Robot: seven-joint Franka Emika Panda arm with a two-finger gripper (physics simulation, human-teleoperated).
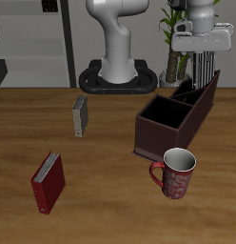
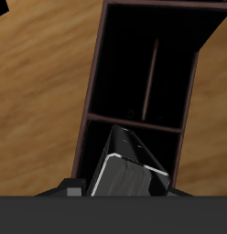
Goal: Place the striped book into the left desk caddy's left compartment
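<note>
End effector (image 1: 204,50) gripping striped book (image 1: 203,69) upright, above left desk caddy (image 1: 177,116)

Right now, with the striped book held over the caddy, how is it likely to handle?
The striped book hangs straight from the gripper without sagging, so it is probably stiff. It looks thin, so stood alone it would likely tip over; the walls of the left desk caddy should prop it.
</note>
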